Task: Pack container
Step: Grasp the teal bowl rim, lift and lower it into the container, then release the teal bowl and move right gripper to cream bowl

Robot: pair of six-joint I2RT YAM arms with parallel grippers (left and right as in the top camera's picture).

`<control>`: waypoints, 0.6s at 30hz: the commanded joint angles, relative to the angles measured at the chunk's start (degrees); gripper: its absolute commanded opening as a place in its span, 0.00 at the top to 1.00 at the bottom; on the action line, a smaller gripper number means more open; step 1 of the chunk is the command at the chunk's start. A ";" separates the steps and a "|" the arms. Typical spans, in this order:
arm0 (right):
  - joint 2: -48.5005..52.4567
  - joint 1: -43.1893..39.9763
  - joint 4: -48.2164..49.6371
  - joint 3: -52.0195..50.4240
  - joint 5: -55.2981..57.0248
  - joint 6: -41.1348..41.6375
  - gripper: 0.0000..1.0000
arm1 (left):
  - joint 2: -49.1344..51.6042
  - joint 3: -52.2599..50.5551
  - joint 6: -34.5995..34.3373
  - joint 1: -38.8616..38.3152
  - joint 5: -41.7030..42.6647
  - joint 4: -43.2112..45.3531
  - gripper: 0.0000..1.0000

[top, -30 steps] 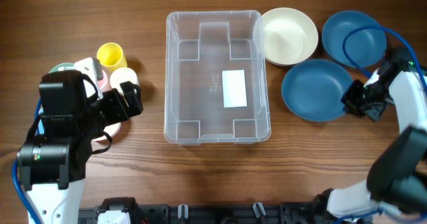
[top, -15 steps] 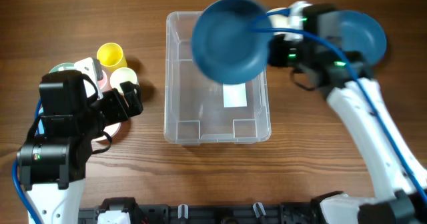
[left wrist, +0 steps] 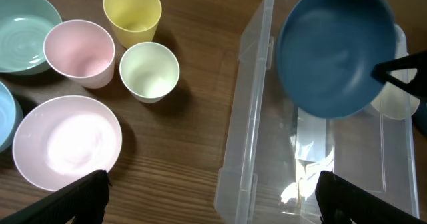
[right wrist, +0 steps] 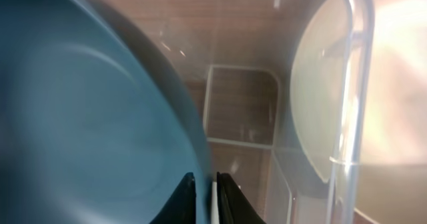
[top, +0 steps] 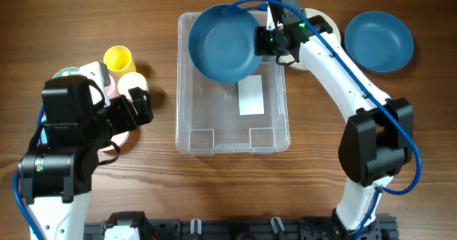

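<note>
**One bowl in the air, the container waiting below**

One item is on the move. The right gripper is pinched tight on the rim of a blue bowl. In the right wrist view both fingers are clamped on that thin edge, one on each side. The bowl hangs over the far end of the container, tilted, with its hollow facing up toward the overhead camera. The container sits in the middle of the table, and I see nothing inside it, only the white label on its base.

By my reading this is the placing step: bowl carried in, not yet set down. The next move looks like a lowering one. The bowl needs levelling so it lands flat on the base, and its rim must stay clear of the far wall, which looks close. Then the fingers let go and lift straight out.

On the left, the left gripper hovers with its fingers spread wide, holding nothing. Beneath it sit a yellow cup and a pink bowl. A second blue bowl sits far right, likely next in line.
</note>
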 commanded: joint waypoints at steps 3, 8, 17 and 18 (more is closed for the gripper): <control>1.05 0.02 -0.72 1.49 0.57 -0.44 0.65 | 0.00 1.31 1.33 -0.31 0.68 -0.20 0.00; -2.45 -0.17 -3.06 3.10 0.94 -0.39 0.52 | 0.00 1.31 1.36 -0.31 0.68 -0.17 0.00; -12.70 -17.20 -18.14 7.30 5.70 19.65 0.32 | 0.00 1.31 1.36 -0.31 0.68 -0.20 0.00; -11.39 -18.27 -18.75 6.38 5.01 20.81 0.30 | 0.00 1.31 1.36 -0.31 0.66 -0.20 0.00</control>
